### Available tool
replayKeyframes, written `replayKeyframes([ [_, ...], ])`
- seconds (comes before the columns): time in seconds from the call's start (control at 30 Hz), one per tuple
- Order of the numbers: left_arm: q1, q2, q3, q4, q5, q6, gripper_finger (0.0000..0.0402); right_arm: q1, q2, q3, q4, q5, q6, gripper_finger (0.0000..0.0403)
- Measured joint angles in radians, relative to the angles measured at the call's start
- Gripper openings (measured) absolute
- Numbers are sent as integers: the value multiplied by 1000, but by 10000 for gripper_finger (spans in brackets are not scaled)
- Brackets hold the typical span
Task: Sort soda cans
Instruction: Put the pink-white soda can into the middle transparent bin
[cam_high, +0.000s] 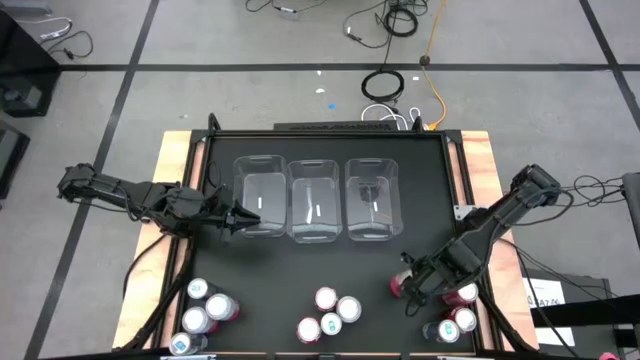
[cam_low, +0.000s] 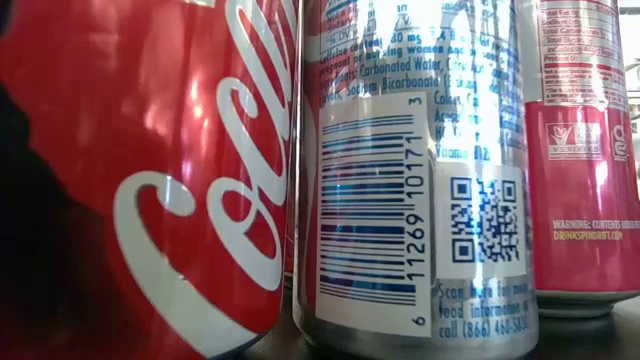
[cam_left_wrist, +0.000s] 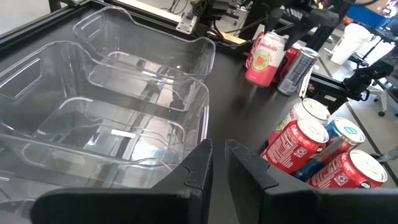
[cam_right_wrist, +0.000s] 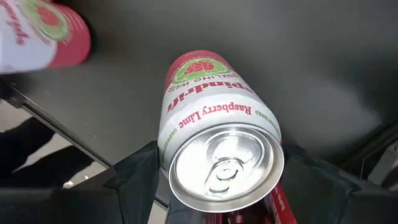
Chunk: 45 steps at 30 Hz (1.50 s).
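Observation:
Soda cans stand upright in three groups near the table's near edge: left group (cam_high: 205, 305), middle group (cam_high: 328, 312), right group (cam_high: 455, 318). The low view shows a red can (cam_low: 150, 180), a silver can (cam_low: 420, 170) and a pink can (cam_low: 585, 150) up close. My right gripper (cam_high: 408, 287) is at the near right, shut on a pink-and-white can (cam_right_wrist: 211, 124). My left gripper (cam_high: 240, 217), shut and touching nothing, hovers beside the left clear bin (cam_high: 260, 200); its fingers (cam_left_wrist: 199, 171) leave only a slit. My right gripper pinches the pink-and-white can between its two fingers (cam_right_wrist: 134, 177), on opposite sides of the upper wall (cam_right_wrist: 164, 149) just below the silver top. The fingers come from above, slanting. The can looks tilted (cam_left_wrist: 264, 59); I cannot tell whether its base is on the table.
Three clear bins sit side by side mid-table: left, middle (cam_high: 317, 200) and right (cam_high: 372, 200). Another pink can (cam_right_wrist: 37, 31) stands close to the held one, and a silver can (cam_left_wrist: 298, 68) beside it. Bare black tabletop (cam_high: 320, 260) lies between the bins and the cans.

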Motion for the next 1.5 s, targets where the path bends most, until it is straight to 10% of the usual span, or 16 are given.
replayKeyframes([
  [0.47,0,0,0,0,0,0,54,-66,-141,1,23,216,-61,278],
  [1.5,0,0,0,0,0,0,54,-492,-176,2,248,239,-639,278],
])
